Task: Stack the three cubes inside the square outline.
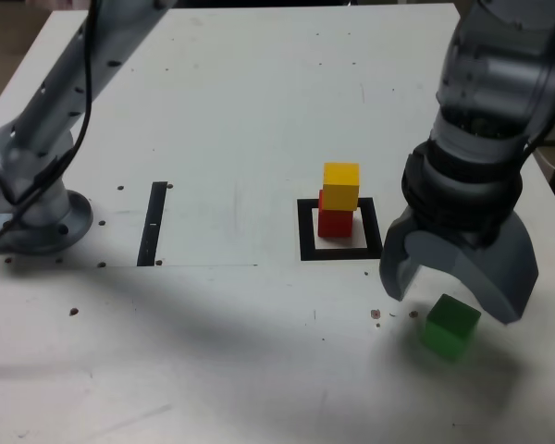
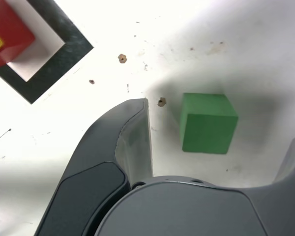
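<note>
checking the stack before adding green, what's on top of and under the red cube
The yellow cube sits on top of the red cube. White centre shows around its base, inside the black outline; the patch directly beneath is covered.

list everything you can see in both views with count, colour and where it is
small solid cube: 1, red, inside the square outline
small solid cube: 1, yellow, on top of the red cube
small solid cube: 1, green, on the table, outside the outline, below the gripper
flat square outline: 1, black with white centre, on the table around the red cube
thin straight strip: 1, black, on the table, exterior view's left
flat table: 1, white with small dark specks, under everything
robot arm: 1, grey and black, above the table
two-jaw gripper: 1, grey, open above the green cube
</note>
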Controlling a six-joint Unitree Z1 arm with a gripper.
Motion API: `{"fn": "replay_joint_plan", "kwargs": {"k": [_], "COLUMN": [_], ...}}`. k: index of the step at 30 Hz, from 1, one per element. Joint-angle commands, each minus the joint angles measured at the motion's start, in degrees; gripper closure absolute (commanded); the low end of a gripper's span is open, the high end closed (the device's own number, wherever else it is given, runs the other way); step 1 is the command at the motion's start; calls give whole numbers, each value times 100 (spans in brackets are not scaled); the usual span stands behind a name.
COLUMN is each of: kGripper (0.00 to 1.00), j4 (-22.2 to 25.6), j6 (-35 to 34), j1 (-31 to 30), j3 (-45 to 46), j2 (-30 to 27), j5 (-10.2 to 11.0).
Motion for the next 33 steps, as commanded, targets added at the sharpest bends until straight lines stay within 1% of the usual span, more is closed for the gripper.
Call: {"fn": "replay_joint_plan", "kwargs": {"k": [1,7,9,11,13,17,18,20,25,33], "kGripper": [2,5,7,13,24,57,63,71,74,74], "j4": [-7,-61,-66,-54,-39,-59,-69,-88,-86,-67], "j6": [19,47,48,35,8,-33,-28,-6,25,49], "j1": [-17,-28,-30,-31,-31,-31,-31,-28,-19,-19], "j3": [-106,-265,-305,-336,-361,-383,-383,-377,-366,-352], "j2": [160,447,524,576,613,641,643,646,651,621], "j5": [-43,-143,-169,-186,-190,-181,-184,-200,-232,-277]}}
